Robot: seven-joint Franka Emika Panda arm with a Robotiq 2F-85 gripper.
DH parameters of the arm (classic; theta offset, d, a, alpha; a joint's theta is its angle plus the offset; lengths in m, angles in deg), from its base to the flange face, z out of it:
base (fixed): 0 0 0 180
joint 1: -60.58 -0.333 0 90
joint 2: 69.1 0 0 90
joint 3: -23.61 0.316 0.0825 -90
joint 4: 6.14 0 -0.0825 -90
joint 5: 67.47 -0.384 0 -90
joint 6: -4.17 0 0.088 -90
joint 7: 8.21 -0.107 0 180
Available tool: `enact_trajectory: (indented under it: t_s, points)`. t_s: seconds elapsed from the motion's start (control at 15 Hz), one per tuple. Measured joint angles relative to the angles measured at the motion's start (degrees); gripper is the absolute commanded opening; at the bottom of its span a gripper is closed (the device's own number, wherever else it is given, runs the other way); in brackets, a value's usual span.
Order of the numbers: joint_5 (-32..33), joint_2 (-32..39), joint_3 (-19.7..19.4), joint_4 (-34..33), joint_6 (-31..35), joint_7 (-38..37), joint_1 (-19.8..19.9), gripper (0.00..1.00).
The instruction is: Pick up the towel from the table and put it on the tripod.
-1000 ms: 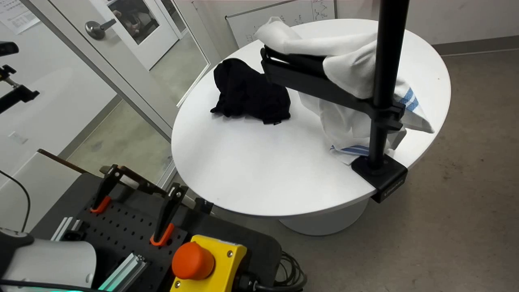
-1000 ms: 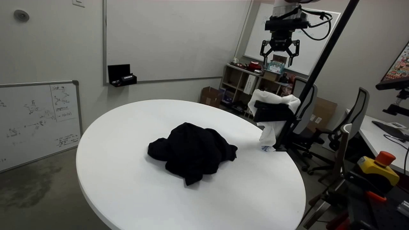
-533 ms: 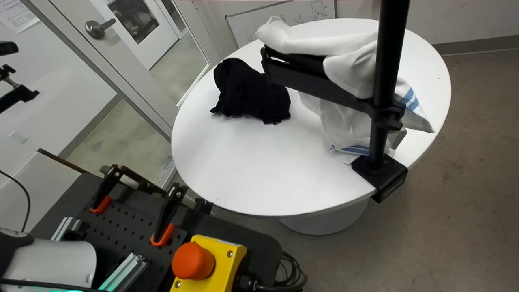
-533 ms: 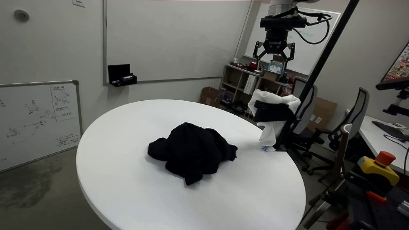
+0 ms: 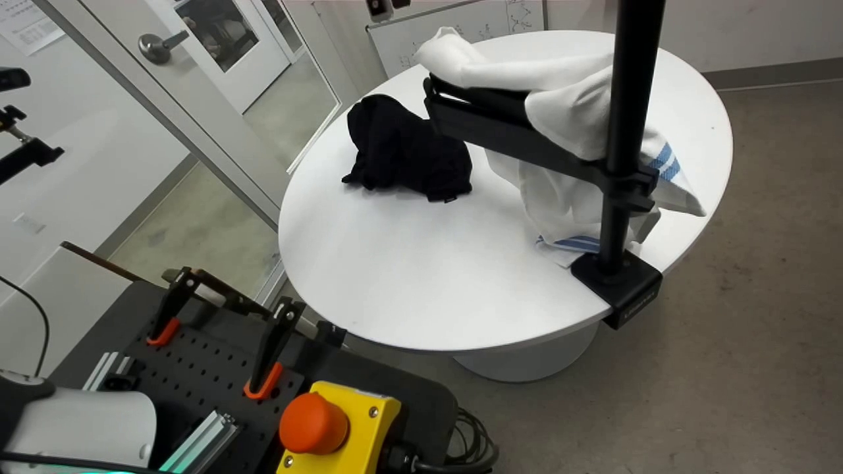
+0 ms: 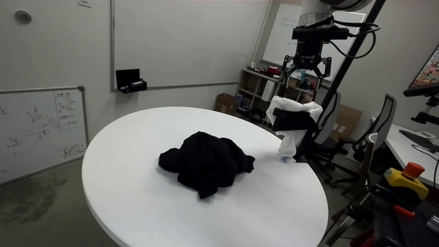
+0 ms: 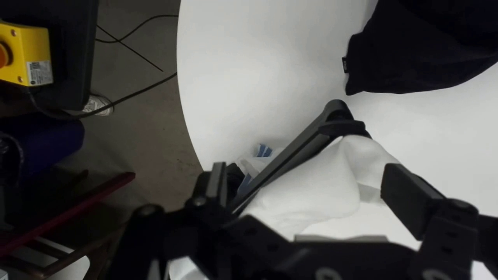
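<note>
The towel (image 5: pixel 573 112) was on the tripod (image 5: pixel 614 227), so the goal looked met or nearly: it lay over the horizontal arm (image 5: pixel 507 135), bunched up by the pole (image 5: pixel 633 72), with loose cloth hanging below. One blue-striped end came down right beside the tripod's base (image 5: pixel 619 289), at the edge of the table (image 5: pixel 408 276); it seemed to rest there, though how much weight the table took couldn't be told. Another striped corner showed beyond the pole; whether it touched the table was unclear. Pick-up: done, by the look of it. Placing: done. Release: done too, judging from an exterior view where the gripper (image 6: pixel 303 82) hung above the towel, jaws spread apart, only background between them; the wrist view agreed, both fingers (image 7: pixel 408 200) wide apart, cloth lying past them, no pinch. Left to do: probably just backing off without snagging the drape. A second grasp didn't look needed, the towel seeming secure enough, if messy, and neat folding wasn't asked for. Farther in from the edge by the base, a black cloth (image 5: pixel 408 151) lay crumpled on the table, apart from the towel; not the target, no work owed on it.
</note>
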Motion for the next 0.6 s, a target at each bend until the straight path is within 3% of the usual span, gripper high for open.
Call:
enact_trajectory:
  t_s: [0.27, 0.6]
  points:
    - [5.4, -6.2, -0.1, 9.7, 5.4, -4.8, -0.2, 1.0]
    - [18.6, -14.2, -0.1, 19.6, 10.0, -17.4, 0.2, 1.0]
